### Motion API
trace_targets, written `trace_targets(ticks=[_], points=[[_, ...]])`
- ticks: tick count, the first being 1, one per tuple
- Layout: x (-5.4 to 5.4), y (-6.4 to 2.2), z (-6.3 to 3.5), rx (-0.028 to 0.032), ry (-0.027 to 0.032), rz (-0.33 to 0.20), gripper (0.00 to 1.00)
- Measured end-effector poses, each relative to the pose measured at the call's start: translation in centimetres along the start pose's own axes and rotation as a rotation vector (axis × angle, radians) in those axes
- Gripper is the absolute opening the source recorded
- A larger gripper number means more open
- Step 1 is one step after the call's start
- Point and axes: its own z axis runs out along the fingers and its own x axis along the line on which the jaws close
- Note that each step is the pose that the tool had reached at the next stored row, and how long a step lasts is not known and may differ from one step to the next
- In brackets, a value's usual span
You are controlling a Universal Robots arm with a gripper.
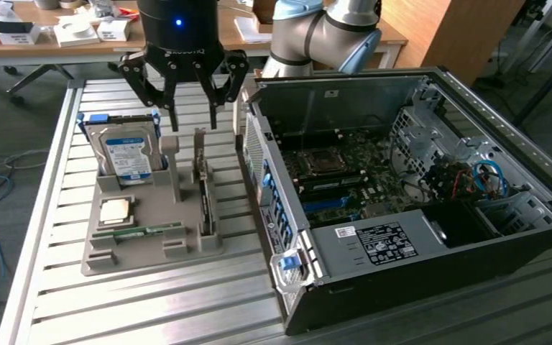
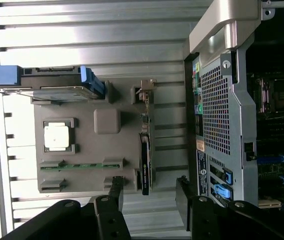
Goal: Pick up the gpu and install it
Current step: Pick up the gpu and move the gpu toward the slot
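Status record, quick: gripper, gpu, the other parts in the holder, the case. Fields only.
gripper: open, empty, above the gpu, not touching it
gpu: upright on edge in the holder, not gripped
holder: grey, on the slatted table, to the exterior view's left of the case
other parts: hard drive upright; cpu lying flat; memory stick on its long edge
case: side open, motherboard exposed
install: not yet done

Black cylindrical wrist housing [image 1: 177, 25] with a blue light and pale lettering; black linked jaws with round pivot screws. The arm [image 1: 305, 32] is silver-grey with a light-blue joint cap.
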Motion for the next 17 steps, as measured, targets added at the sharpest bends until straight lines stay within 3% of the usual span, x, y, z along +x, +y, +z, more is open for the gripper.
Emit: trace_targets(ticks=[1, 4, 17], points=[[0.00, -0.01, 0.06, -0.0031, 0.0001, 0.000, 0.55], [0.01, -0.01, 0.33, -0.0049, 0.0004, 0.000, 0.55], [0.02, -0.04, 0.90, -0.0053, 0.0006, 0.000, 0.55]])
